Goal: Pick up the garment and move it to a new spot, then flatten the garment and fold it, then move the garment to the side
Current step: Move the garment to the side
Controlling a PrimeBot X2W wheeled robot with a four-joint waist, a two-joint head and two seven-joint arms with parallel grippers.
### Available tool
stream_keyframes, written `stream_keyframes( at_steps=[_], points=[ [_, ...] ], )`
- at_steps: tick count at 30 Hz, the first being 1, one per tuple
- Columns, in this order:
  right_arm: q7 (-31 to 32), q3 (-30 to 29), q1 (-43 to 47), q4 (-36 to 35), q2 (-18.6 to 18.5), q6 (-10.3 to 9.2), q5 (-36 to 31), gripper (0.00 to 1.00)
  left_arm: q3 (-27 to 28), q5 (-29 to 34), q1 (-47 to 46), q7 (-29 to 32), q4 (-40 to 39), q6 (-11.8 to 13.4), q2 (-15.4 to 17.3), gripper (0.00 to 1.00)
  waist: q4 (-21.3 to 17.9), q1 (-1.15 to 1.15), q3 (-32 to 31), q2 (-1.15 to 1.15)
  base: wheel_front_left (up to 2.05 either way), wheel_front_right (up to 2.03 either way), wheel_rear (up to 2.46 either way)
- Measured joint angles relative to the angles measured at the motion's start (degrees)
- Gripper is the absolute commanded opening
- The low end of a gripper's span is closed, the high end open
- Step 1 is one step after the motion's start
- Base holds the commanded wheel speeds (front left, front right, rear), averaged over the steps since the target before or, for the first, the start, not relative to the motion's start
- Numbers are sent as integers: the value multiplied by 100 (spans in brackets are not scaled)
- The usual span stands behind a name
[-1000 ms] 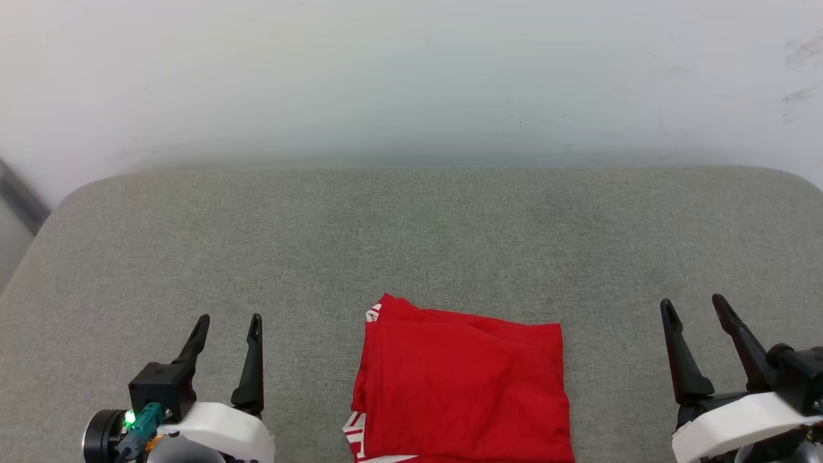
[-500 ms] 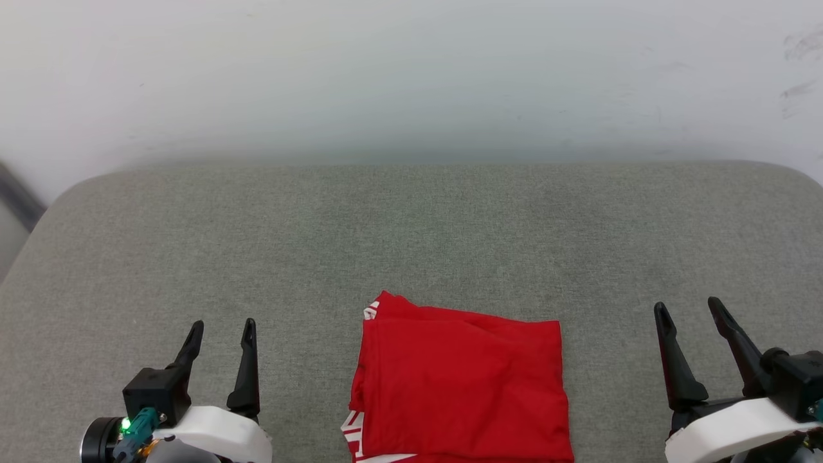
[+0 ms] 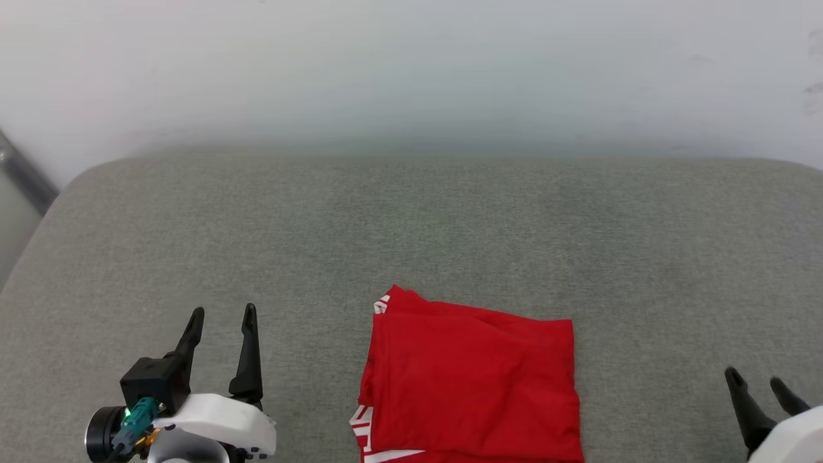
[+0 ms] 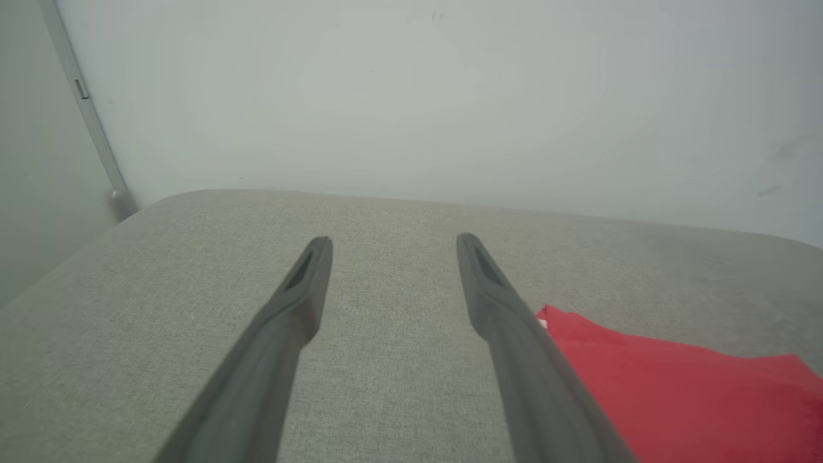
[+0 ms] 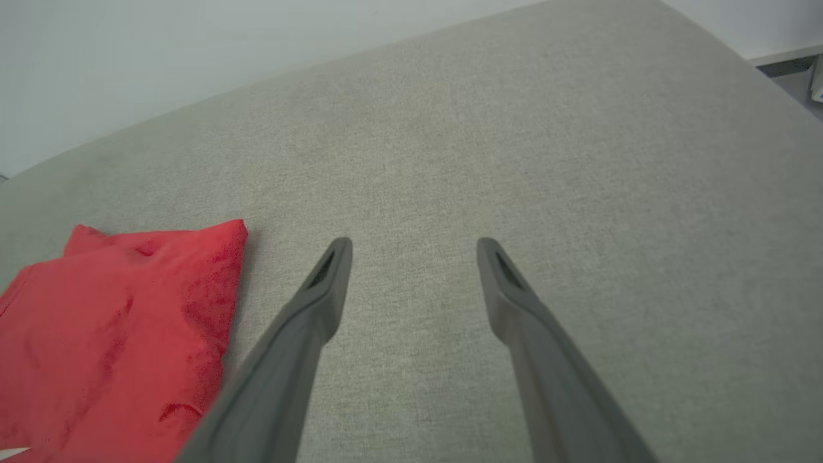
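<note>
The garment point(image 3: 472, 379) lay folded into a neat red square at the near edge of the grey cushion point(image 3: 411, 218). The left gripper point(image 3: 223, 310) stood well apart on one side, jaws wide and empty. The right gripper point(image 3: 752, 376) stood on the other side, just as wide and holding nothing.

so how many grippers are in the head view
2: the left gripper at the lower left, the right gripper at the lower right corner, partly cut off; both open, flanking the folded red garment.
</note>
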Motion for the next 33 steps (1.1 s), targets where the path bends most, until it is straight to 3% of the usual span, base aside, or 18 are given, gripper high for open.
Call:
stream_keyframes(
  at_steps=[5, 13, 18, 24, 25, 26, 27, 33],
  points=[
    [985, -292, -164, 777, -102, 1, 798, 100, 107, 160, -67, -2, 13, -92, -125, 100, 177, 0, 83, 0, 0, 0, 0],
    [2838, -560, -662, 1596, 331, 2, 2448, 100, 263, 410, -185, -2, 31, -303, -343, 100, 469, 0, 340, 0, 0, 0, 0],
    [3162, -636, -1162, 2016, 394, 4, 3106, 100, 330, 543, -320, -9, 84, -458, -522, 100, 655, 0, 556, 0, 0, 0, 0],
    [3151, -92, -1638, 2736, 383, 7, 3952, 100, 434, 693, -422, -9, 200, -612, -668, 100, 866, 1, 719, 0, 0, 0, 0],
    [3119, -14, -1683, 2815, 361, 7, 3963, 84, 454, 716, -433, -9, 211, -649, -686, 100, 894, 1, 728, 0, 0, 0, 0],
    [3066, 49, -1717, 2867, 352, 7, 3962, 25, 468, 735, -436, -9, 229, -659, -693, 100, 917, 1, 731, 0, 0, 0, 0],
    [3012, 96, -1756, 2917, 348, 7, 3965, 0, 482, 762, -436, -9, 241, -686, -705, 100, 934, 0, 733, 0, 0, 0, 0],
    [2792, 321, -1830, 2922, 405, 4, 3733, 0, 571, 907, -433, -9, 294, -801, -806, 100, 941, 1, 637, 0, 0, 0, 0]
  ],
)
